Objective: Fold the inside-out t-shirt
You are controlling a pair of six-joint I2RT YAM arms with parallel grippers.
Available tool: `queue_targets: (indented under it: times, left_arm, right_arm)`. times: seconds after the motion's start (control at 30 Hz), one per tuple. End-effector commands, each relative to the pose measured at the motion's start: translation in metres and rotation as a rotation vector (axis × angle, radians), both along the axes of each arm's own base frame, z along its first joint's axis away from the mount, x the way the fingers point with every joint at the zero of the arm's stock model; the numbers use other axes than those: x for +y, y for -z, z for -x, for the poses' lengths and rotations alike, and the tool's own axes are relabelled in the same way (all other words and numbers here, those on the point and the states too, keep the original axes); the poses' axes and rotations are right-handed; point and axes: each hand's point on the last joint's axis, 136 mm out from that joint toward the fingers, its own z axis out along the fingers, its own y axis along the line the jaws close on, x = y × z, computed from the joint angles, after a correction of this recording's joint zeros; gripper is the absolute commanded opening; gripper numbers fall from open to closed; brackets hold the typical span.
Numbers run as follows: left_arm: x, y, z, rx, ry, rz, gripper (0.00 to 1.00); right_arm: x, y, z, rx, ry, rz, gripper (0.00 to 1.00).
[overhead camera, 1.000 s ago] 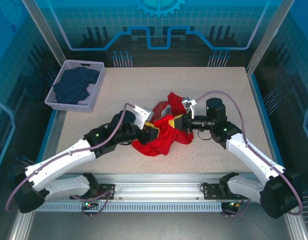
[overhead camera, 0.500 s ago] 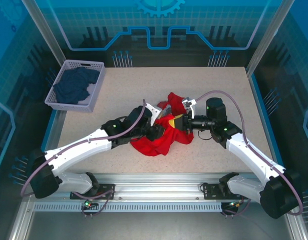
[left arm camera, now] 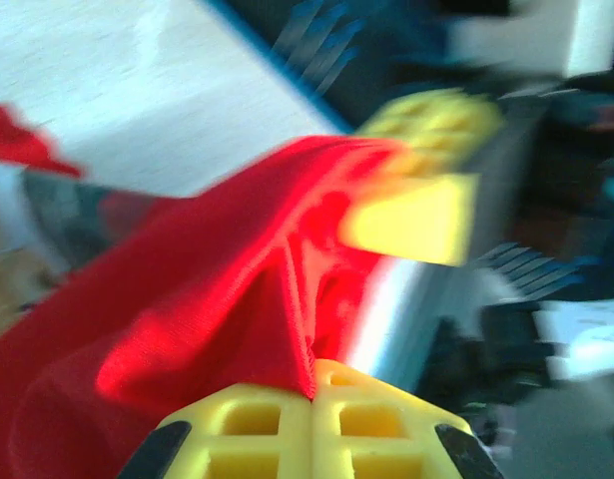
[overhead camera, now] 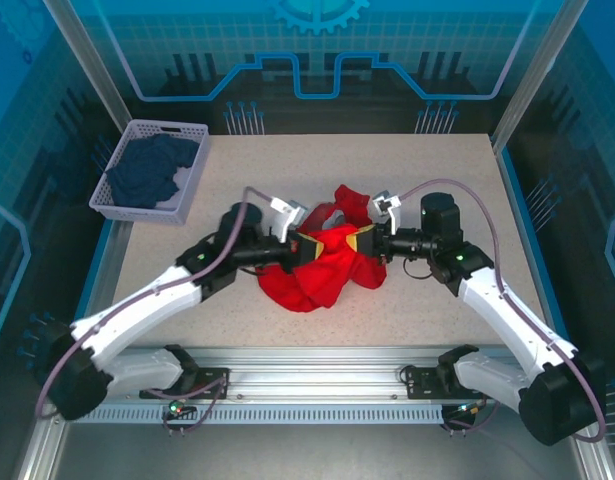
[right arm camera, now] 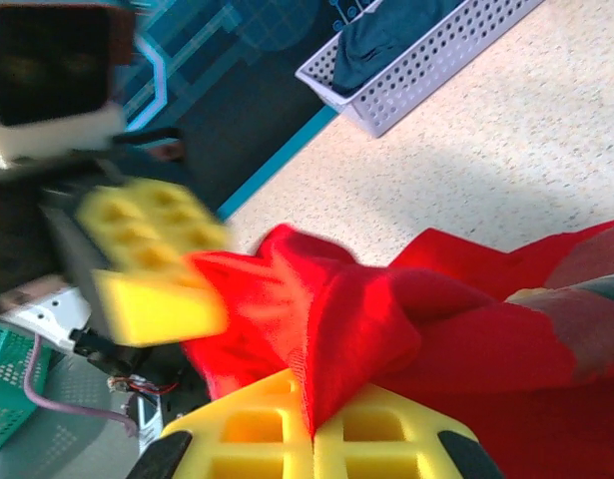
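left arm: the forearm has swung toward the back of the table, and the elbow now sits further left than half a second ago.
left gripper (overhead camera: 309,250): it has shifted slightly at the left side of the heap and is now level with the right gripper (overhead camera: 369,241), facing it.
right gripper: it has shifted slightly right and back, keeping about the same gap to the left one.
inside-out t-shirt (overhead camera: 322,275): the edge between the two grippers is now drawn into a straighter span, and the rest gathers in a rounder bunch on the near side.
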Motion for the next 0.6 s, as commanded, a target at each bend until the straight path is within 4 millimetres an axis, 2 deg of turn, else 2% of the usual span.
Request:
queue_targets:
  times: [0.0, 0.03, 0.07, 0.17, 0.27, 0.3, 0.4, 0.47, 0.57]
  left_arm:
    - [-0.002, -0.063, 0.055, -0.073, 0.28, 0.231, 0.0]
    - [0.0, -0.065, 0.058, -0.078, 0.295, 0.244, 0.0]
    - [0.004, -0.069, 0.061, -0.086, 0.305, 0.26, 0.0]
    - [0.012, -0.077, 0.06, -0.105, 0.297, 0.31, 0.0]
    - [0.014, -0.077, 0.05, -0.1, 0.264, 0.322, 0.0]
    - [0.013, -0.076, 0.047, -0.095, 0.258, 0.317, 0.0]
    - [0.011, -0.069, 0.035, -0.076, 0.21, 0.286, 0.0]
    - [0.012, -0.06, 0.024, -0.063, 0.15, 0.236, 0.0]
    - [0.014, -0.052, 0.016, -0.058, 0.103, 0.197, 0.0]
  right_arm:
    - [-0.011, -0.007, -0.003, -0.031, 0.031, 0.052, 0.0]
    - [-0.012, -0.016, -0.005, -0.05, 0.036, 0.059, 0.0]
    - [-0.013, -0.015, -0.007, -0.044, 0.05, 0.076, 0.0]
    - [-0.018, 0.0, -0.016, 0.001, 0.116, 0.16, 0.0]
    - [-0.018, 0.016, -0.018, 0.025, 0.156, 0.255, 0.03]
    - [-0.019, 0.019, -0.019, 0.029, 0.17, 0.284, 0.05]
    - [-0.035, 0.031, -0.026, 0.061, 0.264, 0.428, 0.22]
    - [-0.038, 0.024, -0.023, 0.013, 0.271, 0.471, 0.3]
    - [-0.017, -0.001, -0.002, -0.142, 0.152, 0.386, 0.39]
